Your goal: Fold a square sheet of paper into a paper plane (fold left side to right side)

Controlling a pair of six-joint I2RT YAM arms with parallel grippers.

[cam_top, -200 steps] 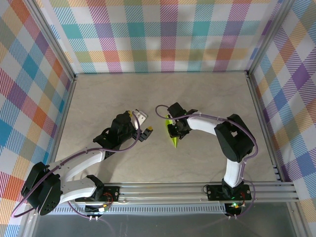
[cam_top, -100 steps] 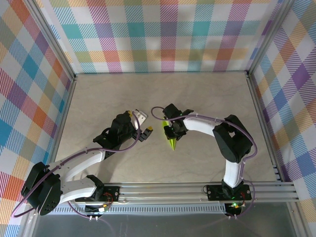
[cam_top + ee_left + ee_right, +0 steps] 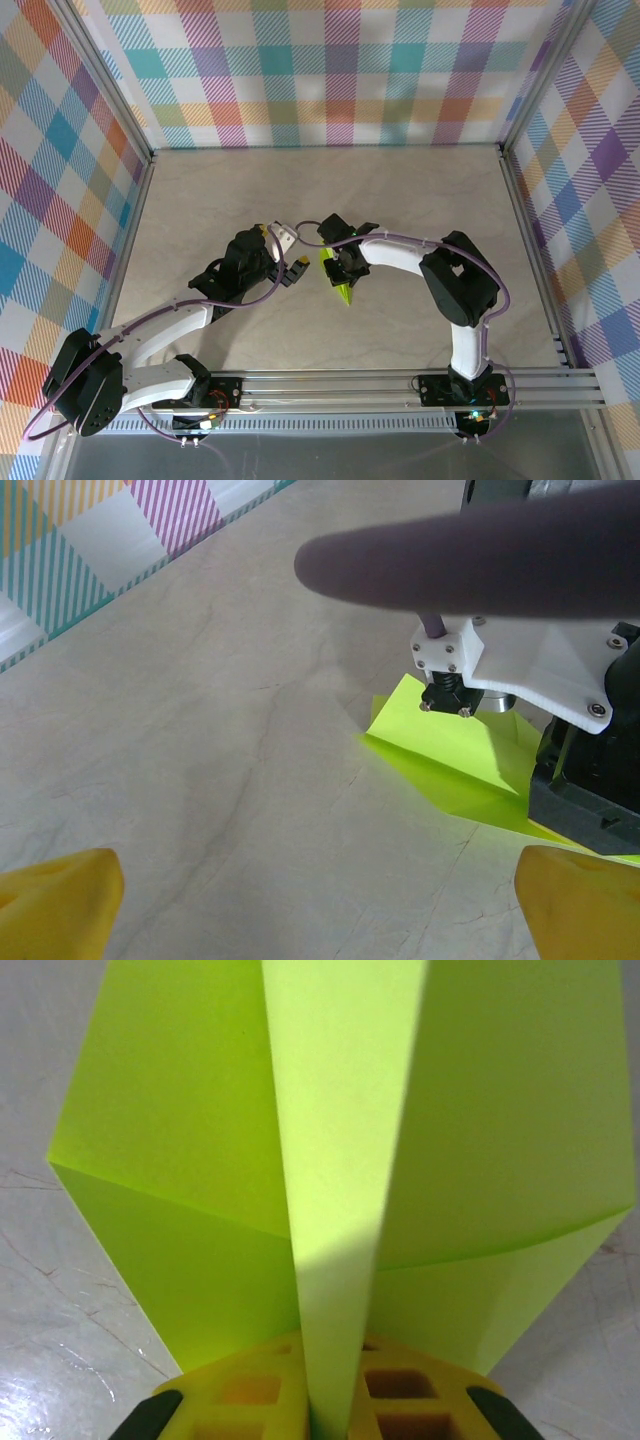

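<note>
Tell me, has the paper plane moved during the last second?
Yes. Seen from above, the paper plane, pinched by the right gripper, has shifted left, closer to the left gripper, which stayed put.

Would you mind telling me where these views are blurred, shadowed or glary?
Left wrist: the purple cable crossing the top is out of focus, and the yellow fingertips of the left claw are soft, while the paper plane is crisp. Right wrist: a shadow darkens the plane's centre fold low down, and the table shows a pale sheen bottom left. Top external: even light, sharp.
</note>
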